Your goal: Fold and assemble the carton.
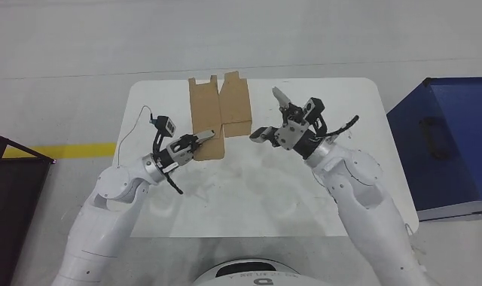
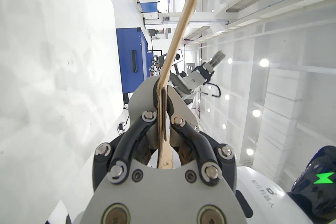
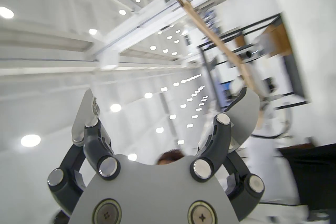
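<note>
From the top view I see the flat brown cardboard carton toward the 12 o'clock side of the white table, its broad face turned to the camera. My left claw is clamped on the carton's 7 o'clock edge. The left wrist view adds what the top view hides: the board runs edge-on, pinched tight between both pads. My right claw sits at the carton's 3 o'clock, just beside it. The right wrist view shows its fingers spread wide, gripping nothing.
</note>
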